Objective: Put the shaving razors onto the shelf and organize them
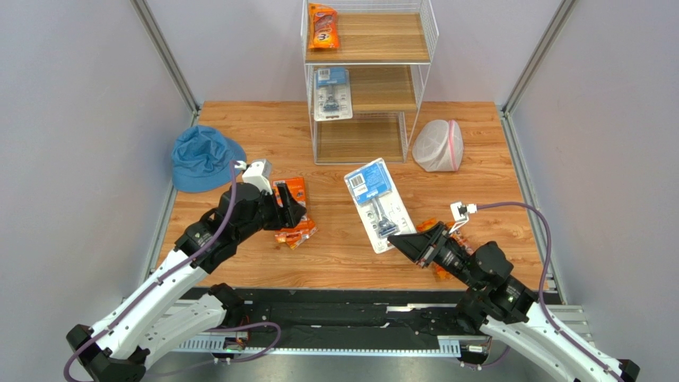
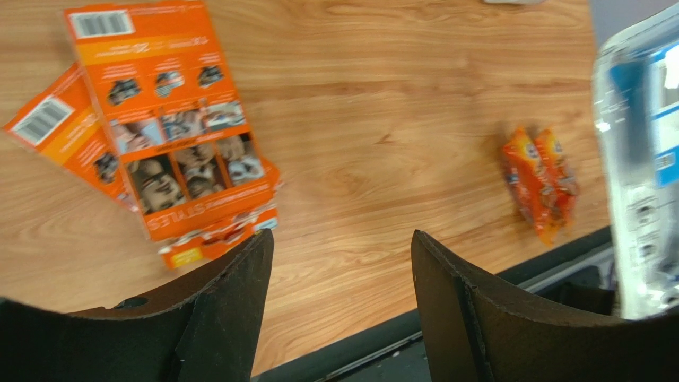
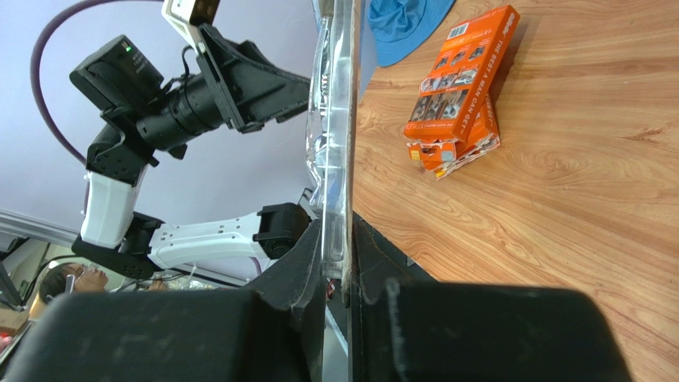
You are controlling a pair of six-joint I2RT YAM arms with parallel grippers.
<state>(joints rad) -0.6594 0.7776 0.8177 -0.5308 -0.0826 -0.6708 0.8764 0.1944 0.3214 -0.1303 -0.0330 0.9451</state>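
The shelf (image 1: 422,48) stands at the back, with a long orange bag (image 1: 323,26) on its top board and a white/blue blister card (image 1: 332,93) on the middle board. My right gripper (image 1: 408,241) is shut on the near end of another blister card (image 1: 376,199), seen edge-on between the jaws in the right wrist view (image 3: 335,135). My left gripper (image 1: 296,213) is open and empty (image 2: 341,243), high above two stacked flat orange multi-packs (image 2: 171,127). Narrow orange bags (image 2: 539,183) lie by the right arm.
A blue bucket hat (image 1: 203,157) lies at the left and a white mesh bag with pink trim (image 1: 438,146) sits right of the shelf. The shelf's bottom board (image 1: 359,139) shows bare wood. The table's black near edge (image 2: 478,302) runs close below the left fingers.
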